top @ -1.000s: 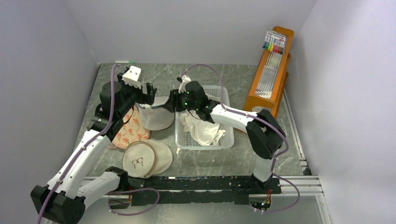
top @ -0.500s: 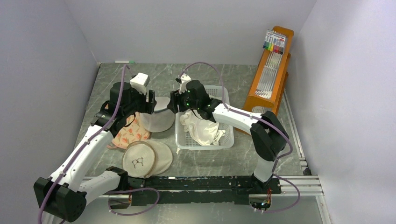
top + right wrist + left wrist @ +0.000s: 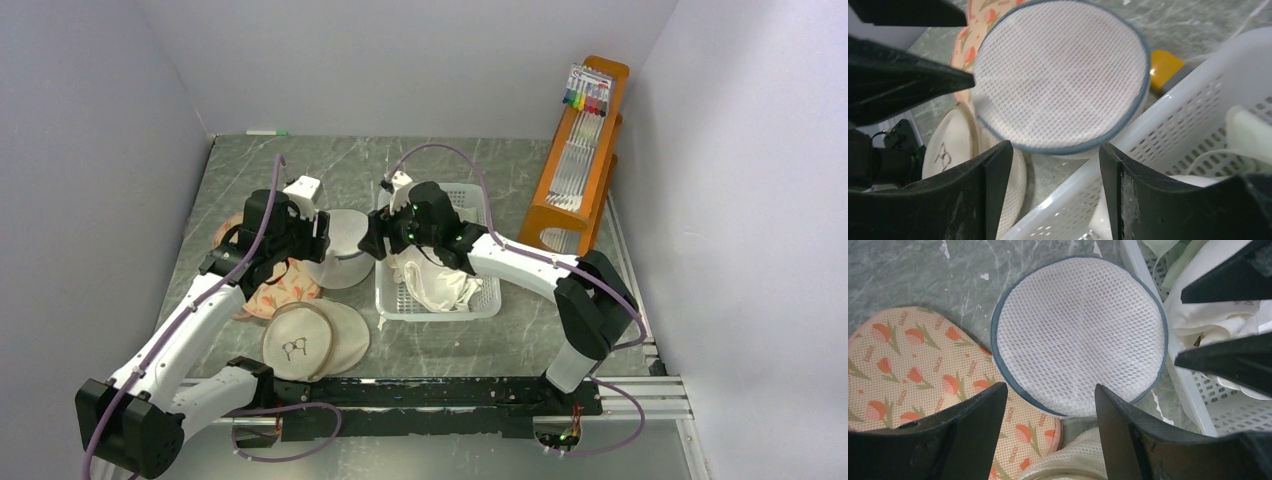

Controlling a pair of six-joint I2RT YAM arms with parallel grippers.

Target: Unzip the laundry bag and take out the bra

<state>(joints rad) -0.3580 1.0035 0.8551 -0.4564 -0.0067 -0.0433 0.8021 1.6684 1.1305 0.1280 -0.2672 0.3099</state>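
Note:
The laundry bag (image 3: 343, 247) is a white mesh drum with a grey-blue rim. It stands on the table with a round face up, also seen in the left wrist view (image 3: 1079, 335) and the right wrist view (image 3: 1060, 75). My left gripper (image 3: 322, 232) hangs open just left of it (image 3: 1050, 395). My right gripper (image 3: 372, 240) hangs open just right of it, over the basket's rim (image 3: 1055, 152). Neither touches the bag. The bra is hidden.
A white plastic basket (image 3: 485, 305) with white and pale-green garments sits right of the bag. A cream pad with orange flowers (image 3: 268, 288) and a beige pouch with a glasses print (image 3: 300, 340) lie left and near. An orange rack (image 3: 580, 150) stands far right.

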